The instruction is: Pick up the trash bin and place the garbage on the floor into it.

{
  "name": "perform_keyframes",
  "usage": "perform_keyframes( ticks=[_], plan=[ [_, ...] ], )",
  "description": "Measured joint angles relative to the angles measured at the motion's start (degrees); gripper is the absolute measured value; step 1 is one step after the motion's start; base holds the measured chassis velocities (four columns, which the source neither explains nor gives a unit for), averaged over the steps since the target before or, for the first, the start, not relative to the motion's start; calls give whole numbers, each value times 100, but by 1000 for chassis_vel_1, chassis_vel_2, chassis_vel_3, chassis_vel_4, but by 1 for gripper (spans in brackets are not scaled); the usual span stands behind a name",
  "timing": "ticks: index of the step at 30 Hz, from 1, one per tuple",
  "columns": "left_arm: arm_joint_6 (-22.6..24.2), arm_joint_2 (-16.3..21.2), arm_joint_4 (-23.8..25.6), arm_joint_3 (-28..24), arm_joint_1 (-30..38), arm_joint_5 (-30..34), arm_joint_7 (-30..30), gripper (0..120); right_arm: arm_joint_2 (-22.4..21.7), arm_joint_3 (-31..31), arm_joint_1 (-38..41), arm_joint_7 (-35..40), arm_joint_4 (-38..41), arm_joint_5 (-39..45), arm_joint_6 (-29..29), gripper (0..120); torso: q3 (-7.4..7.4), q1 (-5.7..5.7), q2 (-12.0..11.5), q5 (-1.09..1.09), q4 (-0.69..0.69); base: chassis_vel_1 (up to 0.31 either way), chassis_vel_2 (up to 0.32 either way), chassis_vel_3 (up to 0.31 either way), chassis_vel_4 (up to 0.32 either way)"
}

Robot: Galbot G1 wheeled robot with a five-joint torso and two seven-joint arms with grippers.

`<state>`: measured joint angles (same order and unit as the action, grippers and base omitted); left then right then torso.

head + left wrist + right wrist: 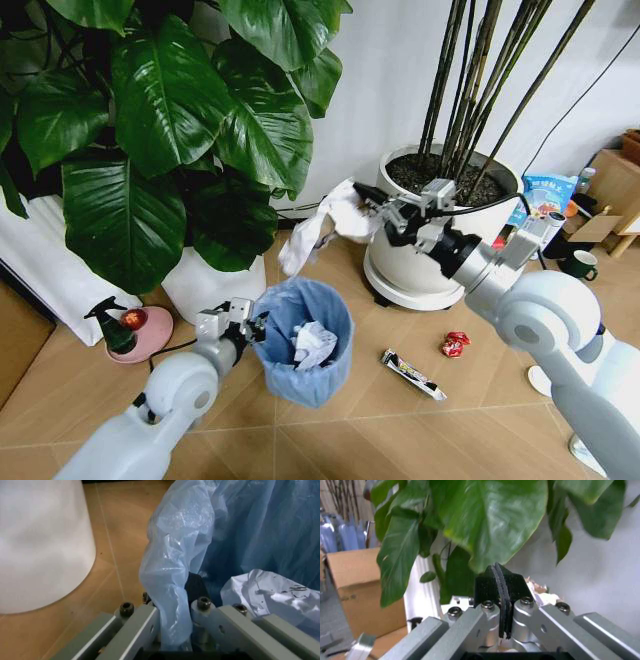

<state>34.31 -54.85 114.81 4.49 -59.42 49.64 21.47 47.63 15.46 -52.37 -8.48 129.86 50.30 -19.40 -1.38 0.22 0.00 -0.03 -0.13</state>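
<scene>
The trash bin (305, 350), lined with a light-blue bag (170, 566), stands on the floor (400, 425) with crumpled white paper (314, 345) inside. My left gripper (255, 326) (175, 605) is shut on its left rim. In front of the big planter, above and to the right of the bin, my right gripper (368, 202) (501, 588) is shut on a limp piece of white paper garbage (320, 225) (540, 591) that hangs from its tips. A dark wrapper (412, 373) and a small red scrap (455, 344) lie on the tiles to the bin's right.
A large white planter (430, 265) with dark stems stands behind the right gripper. A leafy plant's white pot (205, 285) (40, 547) sits close to the bin's left. A pink dish (140, 335) with a spray bottle, a green mug (581, 265) and a blue-white bag (548, 190) lie around.
</scene>
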Motion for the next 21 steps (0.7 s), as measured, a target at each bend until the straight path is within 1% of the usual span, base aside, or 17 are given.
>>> perform_keyframes(
  ticks=[5, 10, 11, 14, 16, 17, 20, 21],
  plan=[
    [17, -49, -26, -83, 238, 159, 77, 0, 0, -217, -90, -120, -203, -247, 39, 0, 0, 0, 0, -1, -1, 0, 0, 0, 0],
    [19, -18, -26, -51, 260, 188, 79, 0, 60, -464, -96, -160, -407, -394, 54, 0, 0, 0, 0, -2, 0, 0, 0, 0, 0],
    [19, -9, -17, -17, 246, 190, 79, 0, 96, -627, -99, -175, -545, -550, 34, 0, 0, 0, 0, -2, 0, 0, 0, 0, 0],
    [19, 4, 9, 28, 210, 193, 78, 0, 128, -811, -114, -265, -763, -841, 24, 0, 0, 0, -1, -2, 0, 0, 0, 0, 0],
    [19, 28, 38, 92, 165, 194, 73, 0, 150, -978, -127, -297, -951, -1166, 88, 10, 0, 0, -1, -1, 0, 0, 0, 0, 0],
    [19, 28, 38, 92, 165, 194, 73, 0, 150, -978, -127, -297, -951, -1166, 88, 10, 0, 0, -1, -1, 0, 0, 0, 0, 0],
    [20, 56, 71, 199, 98, 194, 52, 0, 162, -1045, -109, -304, -1026, -1260, 105, 25, 0, 0, -1, -2, 0, 0, 0, 0, 0],
    [20, 56, 71, 199, 98, 194, 52, 0, 162, -1045, -109, -304, -1026, -1260, 105, 25, 0, 0, -1, -2, 0, 0, 0, 0, 0]
  ],
)
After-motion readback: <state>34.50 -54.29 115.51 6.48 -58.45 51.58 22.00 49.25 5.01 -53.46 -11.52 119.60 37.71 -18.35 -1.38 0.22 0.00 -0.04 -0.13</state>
